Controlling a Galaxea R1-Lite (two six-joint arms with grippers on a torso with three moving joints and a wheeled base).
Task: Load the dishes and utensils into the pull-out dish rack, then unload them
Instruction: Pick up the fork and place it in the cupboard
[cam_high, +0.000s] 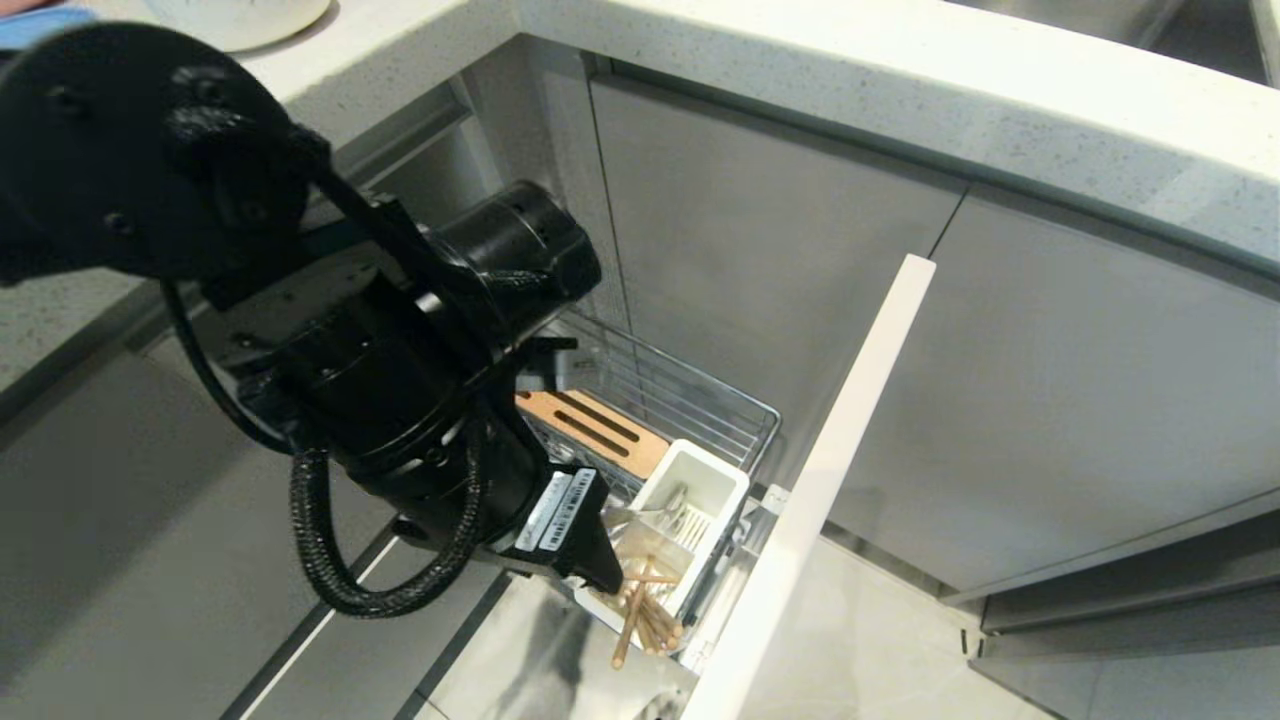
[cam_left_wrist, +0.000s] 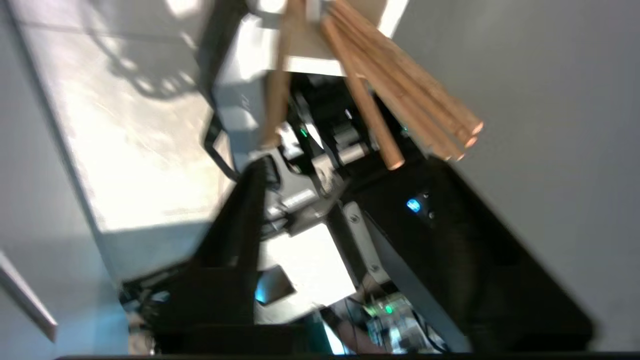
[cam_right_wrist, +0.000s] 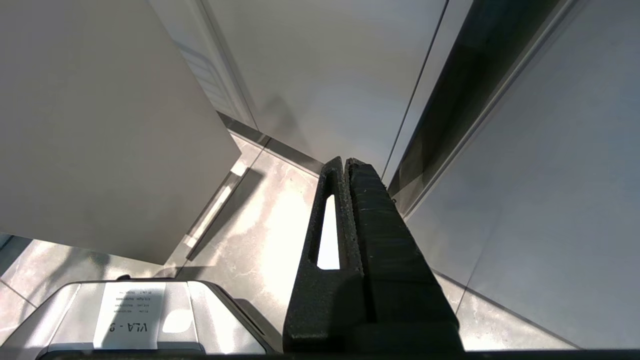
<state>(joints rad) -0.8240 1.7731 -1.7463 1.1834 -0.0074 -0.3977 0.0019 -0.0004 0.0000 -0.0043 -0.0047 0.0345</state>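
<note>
The pull-out dish rack (cam_high: 700, 400) stands drawn out below the counter, its pale front panel (cam_high: 830, 480) at its right end. Its white utensil cup (cam_high: 712, 478) holds light-wood chopsticks (cam_high: 645, 610) that lean out over the near rim, and silver cutlery (cam_high: 672, 515). My left gripper (cam_high: 603, 570) hangs right beside the chopsticks, open, with nothing between its fingers (cam_left_wrist: 235, 250). The chopsticks (cam_left_wrist: 400, 100) fan out past them in the left wrist view. A white bowl (cam_high: 240, 20) and the edge of a light-blue plate (cam_high: 40, 25) sit on the counter. My right gripper (cam_right_wrist: 346, 162) is shut and empty.
A slotted wooden strip (cam_high: 590, 425) lies in the rack behind the cup. Grey cabinet fronts (cam_high: 1050, 400) close in on the rack's far side, under the speckled countertop (cam_high: 900, 70). The right arm hangs parked over the tiled floor (cam_right_wrist: 260, 225).
</note>
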